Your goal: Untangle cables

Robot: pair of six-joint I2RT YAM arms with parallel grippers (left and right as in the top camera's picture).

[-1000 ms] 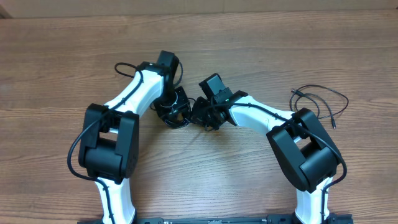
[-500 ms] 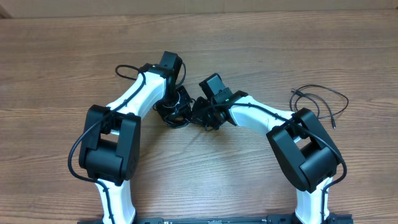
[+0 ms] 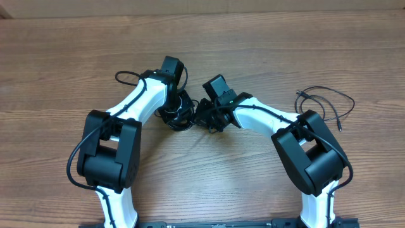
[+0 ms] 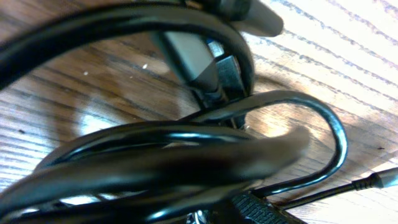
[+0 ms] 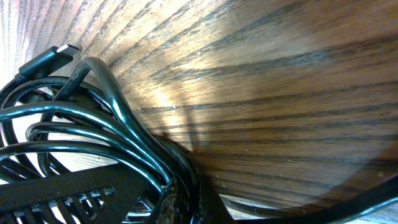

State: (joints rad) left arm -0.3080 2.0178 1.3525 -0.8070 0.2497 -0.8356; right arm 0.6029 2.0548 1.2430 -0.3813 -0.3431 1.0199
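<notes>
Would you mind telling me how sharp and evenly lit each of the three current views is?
Overhead: sharp and evenly lit, shadows soft. Left wrist: the nearest strands of the cable bundle are blurred, too close to focus, with glare on the table behind. Right wrist: the cable bundle is fairly crisp, a glare patch on the wood beside it.

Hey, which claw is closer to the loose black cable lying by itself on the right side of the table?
Right. The right claw sits at the tangled bundle mid-table, well left of the loose cable; the left claw is farther still, on the bundle's far side.
</notes>
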